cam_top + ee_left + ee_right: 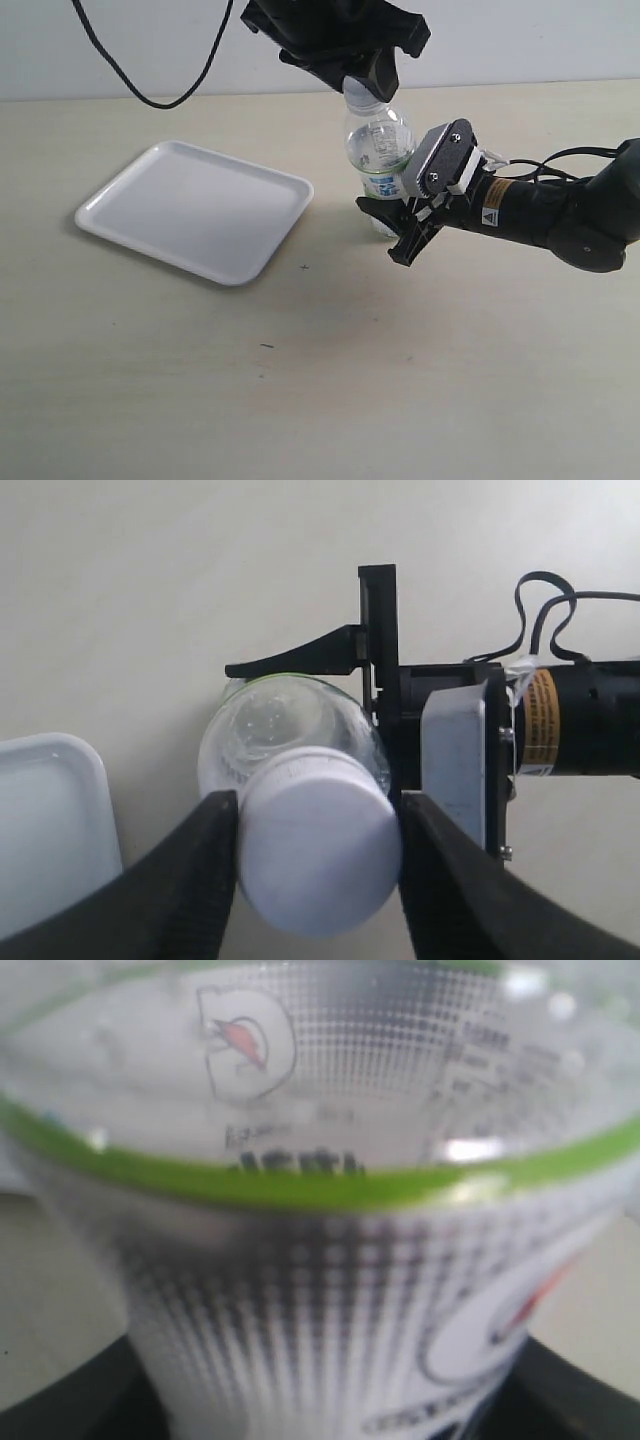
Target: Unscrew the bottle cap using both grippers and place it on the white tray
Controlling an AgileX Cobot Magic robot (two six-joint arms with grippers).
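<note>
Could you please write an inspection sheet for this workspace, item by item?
Surface: beige table, few small dark specks.
Job's things: bottle upright beside the white tray; bottle cap on its neck.
Clutter: nothing seen.
Grippers: left tool shut on the bottle cap from above; right tool clamps the bottle's side.
Cables: black cable hangs in a loop, far left; thin wires on the right arm.
Surroundings: pale wall behind.

The table [300,400] is looked down on from the near side, from some way off, in the exterior view. The bottle cap [320,845] is seen from right above, very close, in the left wrist view. The bottle [320,1260] is seen from the side in the right wrist view, so close that it is blurred. The bottle is shared by all three views.
</note>
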